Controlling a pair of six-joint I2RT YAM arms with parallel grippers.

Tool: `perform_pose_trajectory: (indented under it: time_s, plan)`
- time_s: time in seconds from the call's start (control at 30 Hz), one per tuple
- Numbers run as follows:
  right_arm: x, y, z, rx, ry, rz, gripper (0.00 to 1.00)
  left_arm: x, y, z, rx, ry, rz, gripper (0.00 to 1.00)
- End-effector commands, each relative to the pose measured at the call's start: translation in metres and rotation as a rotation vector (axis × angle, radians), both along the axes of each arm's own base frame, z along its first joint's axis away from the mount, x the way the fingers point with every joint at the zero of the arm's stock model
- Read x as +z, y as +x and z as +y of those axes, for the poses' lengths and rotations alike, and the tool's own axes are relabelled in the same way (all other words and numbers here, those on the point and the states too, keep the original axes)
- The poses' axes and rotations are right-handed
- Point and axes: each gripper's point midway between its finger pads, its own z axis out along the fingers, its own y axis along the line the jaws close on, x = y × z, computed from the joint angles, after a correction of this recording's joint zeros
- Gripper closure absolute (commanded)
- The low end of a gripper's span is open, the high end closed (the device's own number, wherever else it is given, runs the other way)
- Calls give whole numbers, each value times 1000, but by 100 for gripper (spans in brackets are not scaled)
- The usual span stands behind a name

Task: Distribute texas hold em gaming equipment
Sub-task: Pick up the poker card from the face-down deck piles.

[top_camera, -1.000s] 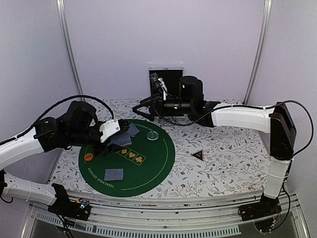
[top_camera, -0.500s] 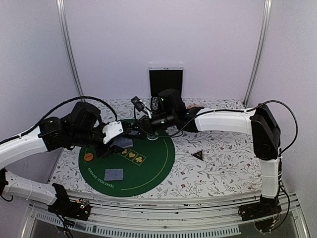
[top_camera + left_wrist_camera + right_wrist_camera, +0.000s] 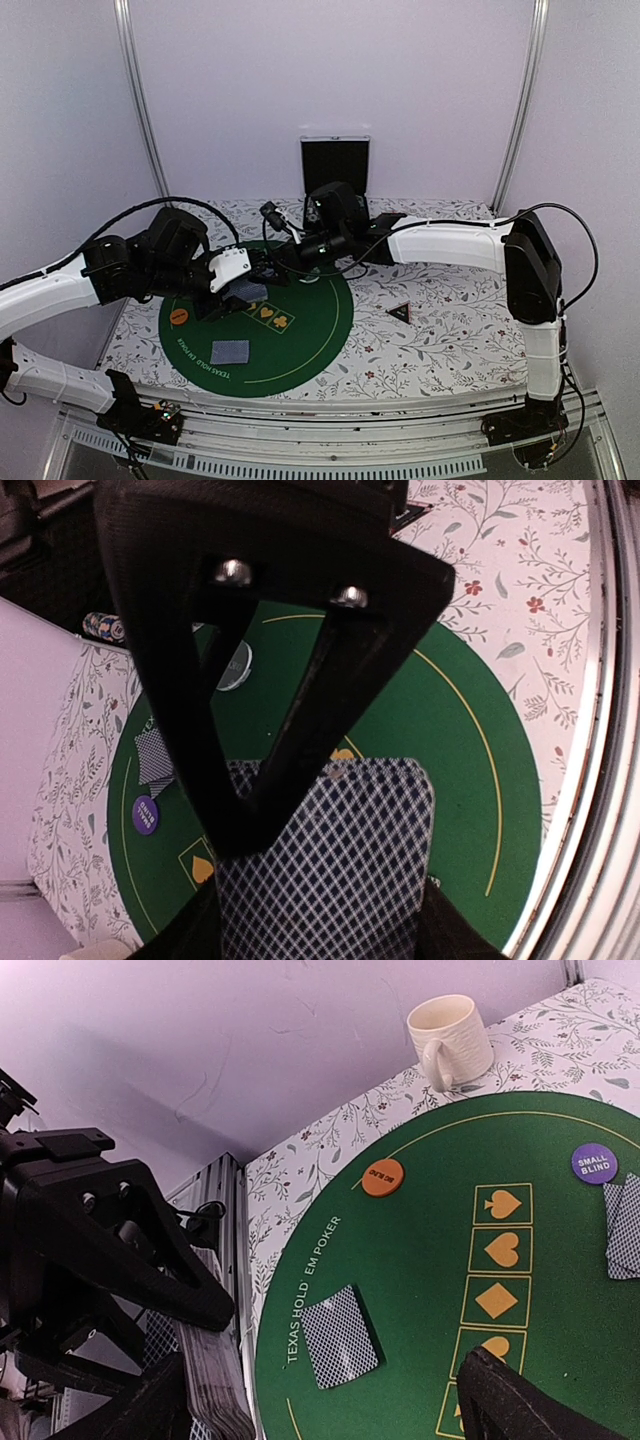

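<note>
My left gripper [image 3: 250, 278] is shut on a deck of grey-blue-backed cards [image 3: 340, 880] and holds it above the left part of the green mat [image 3: 300, 340]. My right gripper [image 3: 282, 256] is open beside that deck; the deck's edge shows in the right wrist view [image 3: 205, 1375]. Face-down cards [image 3: 230, 352] lie at the mat's near left, also in the right wrist view [image 3: 342, 1336]. Two more cards [image 3: 622, 1225] lie by the purple disc [image 3: 594, 1163]. The orange disc [image 3: 178, 317] is at the mat's left edge. A pale disc [image 3: 232, 670] lies on the mat. The black triangular marker [image 3: 400, 312] lies right of the mat.
A white mug [image 3: 452, 1028] stands on the floral cloth just off the mat. A stack of discs [image 3: 105, 628] sits beyond the mat. An open black case [image 3: 335, 165] is at the back wall. The right arm [image 3: 450, 240] stretches across the back of the table.
My right arm has swung left from the back of the table, bringing its open gripper up to the deck. My left gripper has stayed almost still with the deck.
</note>
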Motion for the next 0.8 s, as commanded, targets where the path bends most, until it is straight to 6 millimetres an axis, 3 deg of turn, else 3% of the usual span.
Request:
perform_pose_trajectory:
  time_s: [0.0, 0.23, 0.4, 0.77]
  plan:
    - [1, 11, -20, -82, -83, -51, 8, 20, 1, -9, -18, -46, -42, 47]
    - [23, 11, -30, -90, -69, -80, 9, 20, 1, -9, -18, -45, -44, 47]
    - [38, -26, -18, 105, 30, -40, 9, 19, 2, -9, -19, -43, -41, 47]
    - [-10, -21, 4, 72, -24, 65, 2, 19, 2, -10, -18, -44, -38, 47]
